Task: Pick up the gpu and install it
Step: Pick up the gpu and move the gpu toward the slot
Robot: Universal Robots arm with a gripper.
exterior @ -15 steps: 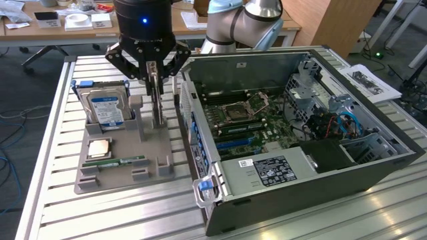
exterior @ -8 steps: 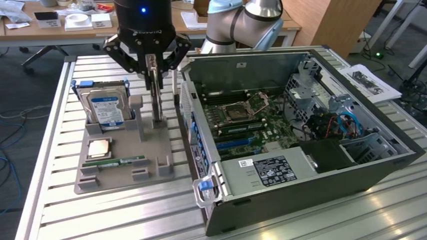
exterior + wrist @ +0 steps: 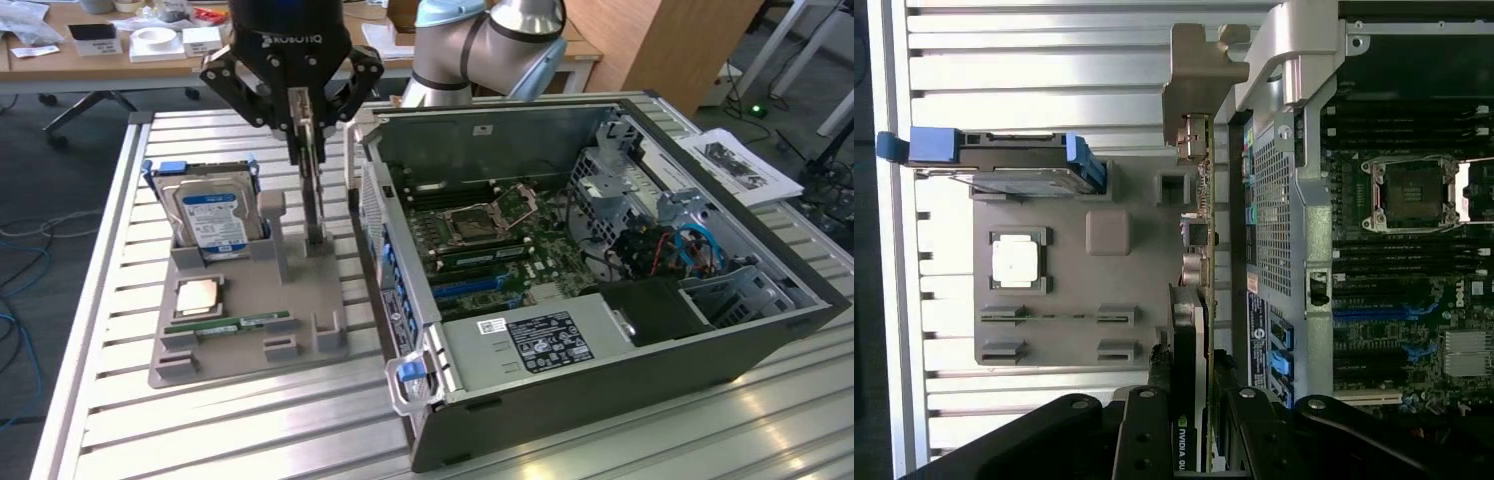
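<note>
Gripper [image 3: 308, 128] clenched on the gpu [image 3: 314, 200], held edge-on over the grey rack [image 3: 220, 372], upper left of centre in the exterior view.

Both fingers press flat on the card's faces near one end. The gpu hangs upright, its lower end at the rack's slot; seated or just clear, I cannot tell. The computer case [image 3: 601, 390] stands just beside it, on the exterior view's right. Judgement: lift straight up without tilt until the lower edge clears the rack posts, stay off the case rim, and grip firmly, since the long overhang may swing.
</note>
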